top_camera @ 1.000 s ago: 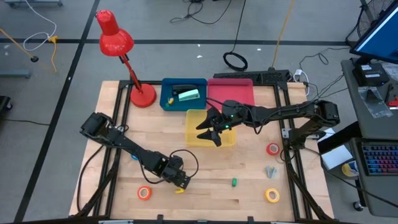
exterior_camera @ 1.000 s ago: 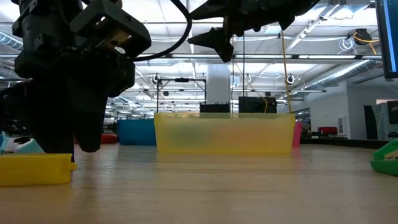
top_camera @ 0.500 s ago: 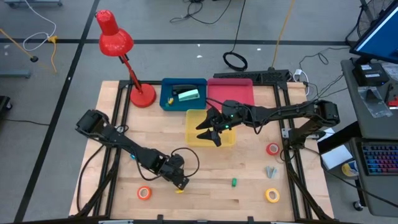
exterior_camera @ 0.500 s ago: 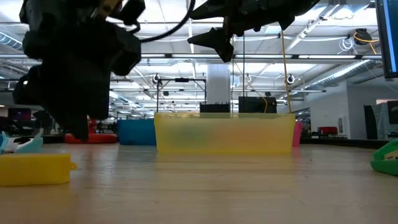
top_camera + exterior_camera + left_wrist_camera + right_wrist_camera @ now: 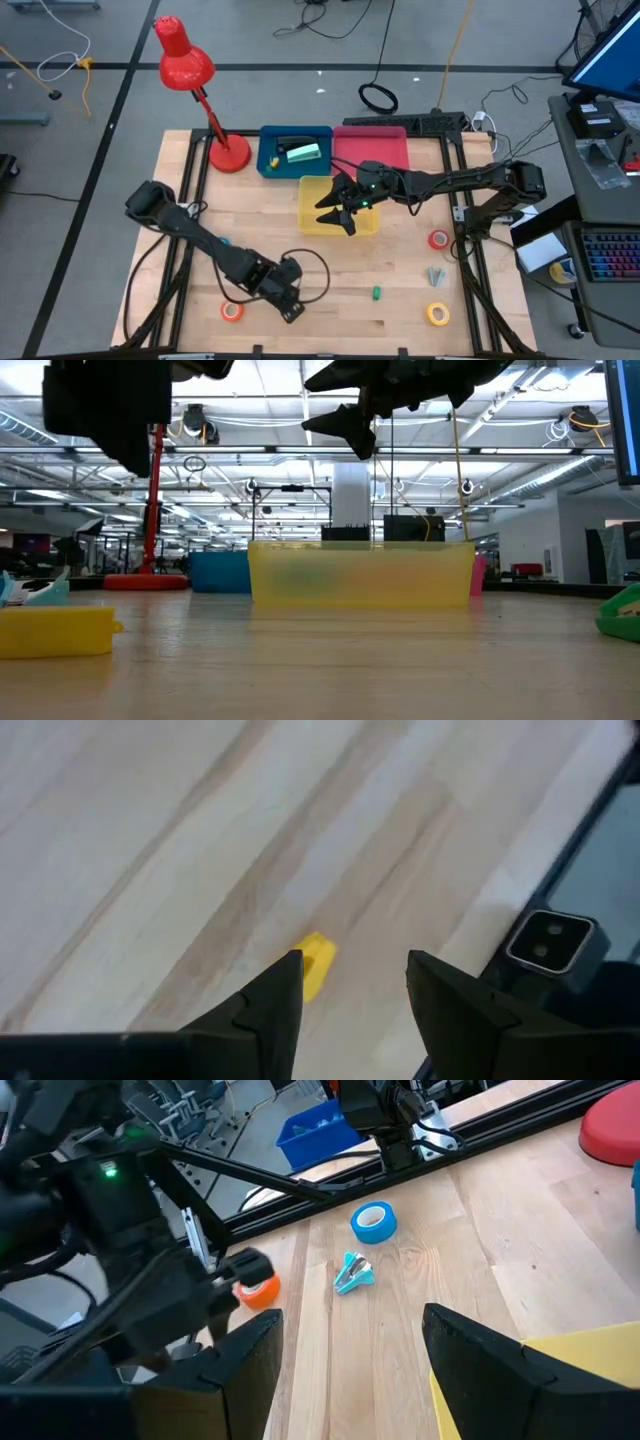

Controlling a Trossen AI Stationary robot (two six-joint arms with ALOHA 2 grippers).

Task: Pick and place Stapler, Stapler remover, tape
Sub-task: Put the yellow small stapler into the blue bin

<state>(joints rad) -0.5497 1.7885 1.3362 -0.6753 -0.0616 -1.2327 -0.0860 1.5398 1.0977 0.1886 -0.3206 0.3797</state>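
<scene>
My left gripper (image 5: pixel 350 975) is open and hangs above the table near its near edge (image 5: pixel 290 310), high in the low view (image 5: pixel 110 410). A small yellow piece (image 5: pixel 315 960) lies flat on the wood below it (image 5: pixel 55 632), touched by nothing. My right gripper (image 5: pixel 350 1340) is open and empty, hovering over the yellow bin (image 5: pixel 338 205). The orange tape (image 5: pixel 232 311), red tape (image 5: pixel 438 240) and yellow tape (image 5: pixel 437 314) lie flat on the table. The blue tape (image 5: pixel 374 1221) lies beside a teal claw piece (image 5: pixel 352 1272). A black stapler (image 5: pixel 305 152) lies in the blue bin (image 5: pixel 268 160).
A pink bin (image 5: pixel 372 148) stands beside the blue one at the far edge. A red desk lamp (image 5: pixel 190 70) stands at the far left corner. A grey claw piece (image 5: pixel 435 275) and a small green piece (image 5: pixel 377 293) lie near right. Bare wood lies between the yellow bin and the near edge.
My left gripper has risen from table level beside the yellow piece to well above it, and has shifted slightly toward the near edge. The yellow piece has stayed lying where it was. My right arm has kept still.
</scene>
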